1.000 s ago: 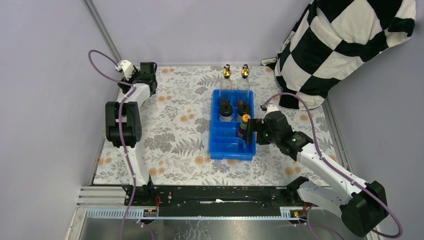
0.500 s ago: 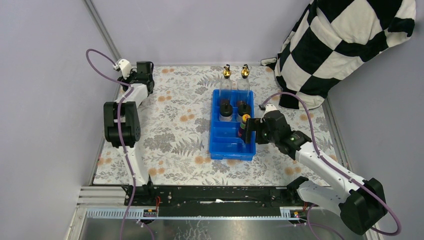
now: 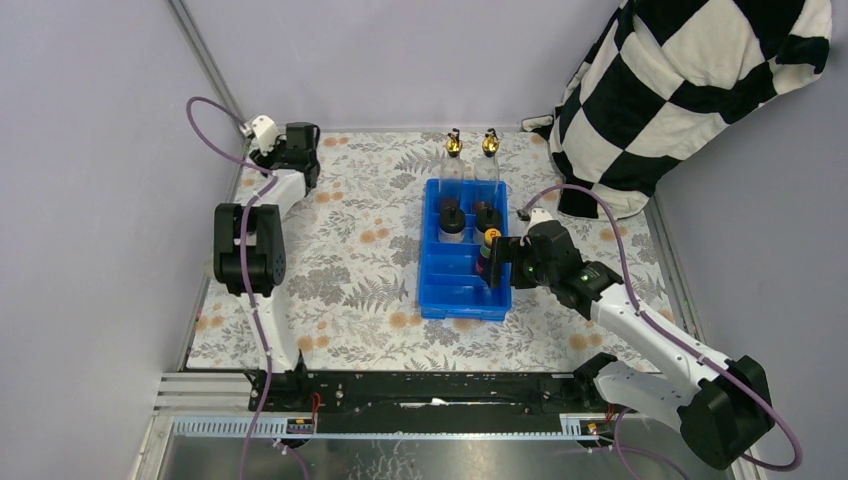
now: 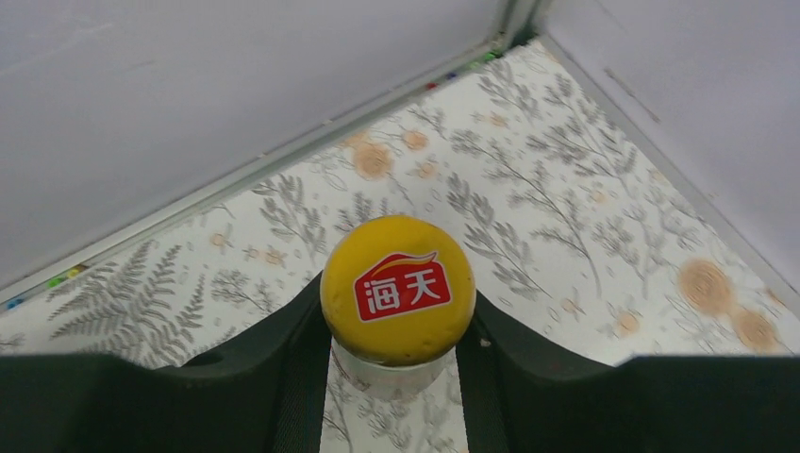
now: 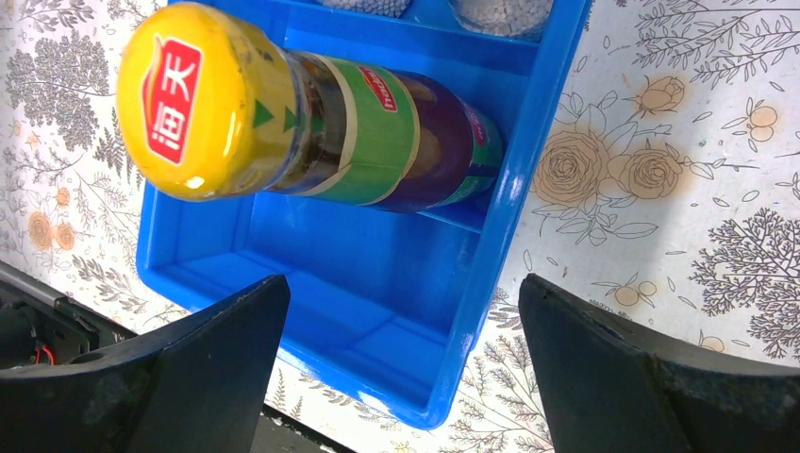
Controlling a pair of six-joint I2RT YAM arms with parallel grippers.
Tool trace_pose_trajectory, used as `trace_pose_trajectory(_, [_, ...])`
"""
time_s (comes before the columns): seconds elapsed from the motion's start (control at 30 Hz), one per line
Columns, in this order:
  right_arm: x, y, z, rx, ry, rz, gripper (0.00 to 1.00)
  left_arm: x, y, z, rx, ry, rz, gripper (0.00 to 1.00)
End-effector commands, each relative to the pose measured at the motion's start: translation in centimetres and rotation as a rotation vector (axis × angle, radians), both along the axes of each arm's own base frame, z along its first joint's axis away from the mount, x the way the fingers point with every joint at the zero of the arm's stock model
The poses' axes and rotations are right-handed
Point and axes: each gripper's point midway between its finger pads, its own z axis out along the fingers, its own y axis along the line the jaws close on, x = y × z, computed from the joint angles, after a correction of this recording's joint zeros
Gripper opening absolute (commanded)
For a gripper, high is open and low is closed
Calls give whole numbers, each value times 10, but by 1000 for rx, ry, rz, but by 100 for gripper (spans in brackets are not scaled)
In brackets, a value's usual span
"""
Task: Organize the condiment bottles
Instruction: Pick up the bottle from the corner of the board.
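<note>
My left gripper (image 4: 396, 377) is shut on the neck of an orange-capped sauce bottle (image 4: 396, 288) near the table's far left corner. In the top view that gripper (image 3: 303, 138) hides the bottle. A second orange-capped dark sauce bottle (image 5: 311, 123) stands in the blue tray (image 3: 460, 300) on its right side. My right gripper (image 5: 401, 311) hangs open just in front of it, holding nothing. Two black-capped bottles (image 3: 451, 220) (image 3: 487, 215) sit in the tray's far compartments. Two gold-spouted clear bottles (image 3: 453, 145) (image 3: 490, 143) stand in the tray behind them.
A black-and-white checkered fabric (image 3: 680, 90) hangs over the back right corner. Grey walls close in on the left, back and right. The tray's near compartments (image 5: 330, 283) hold nothing. The flowered tablecloth (image 3: 350, 260) lies bare left of the tray.
My left gripper has closed on the orange-capped bottle, and its wrist has shifted slightly to the right. The right arm has barely moved.
</note>
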Motion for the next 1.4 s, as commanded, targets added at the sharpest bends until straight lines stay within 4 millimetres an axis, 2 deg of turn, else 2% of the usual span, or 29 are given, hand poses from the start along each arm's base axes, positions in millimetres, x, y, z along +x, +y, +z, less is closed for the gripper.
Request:
trace_pose_trajectory(0.0, [2, 7, 21, 53, -50, 12, 100, 9, -61, -46, -33, 118, -180, 13])
trace_pose_trajectory(0.23, [0, 6, 22, 57, -49, 8, 100, 29, -96, -18, -38, 105, -321, 12])
trace_pose_trajectory(0.33, [1, 7, 24, 67, -53, 7, 100, 27, -118, -14, -42, 109, -378, 12])
trace_pose_trajectory(0.47, [-1, 7, 28, 76, -56, 10, 100, 16, -161, -17, -34, 135, -460, 12])
trace_pose_trajectory(0.67, [-9, 2, 38, 84, -73, 7, 100, -18, -222, -22, 13, 170, -563, 12])
trace_pose_trajectory(0.83, [-16, -5, 45, 90, -91, -5, 100, -65, -258, -21, 44, 181, -624, 12])
trace_pose_trajectory(1.07, [-25, -10, 56, 115, -108, -5, 100, -121, -272, -5, 62, 174, -659, 11])
trace_pose_trajectory(1.37, [-34, -15, 68, 126, -130, -3, 100, -173, -309, 41, 128, 137, -766, 12])
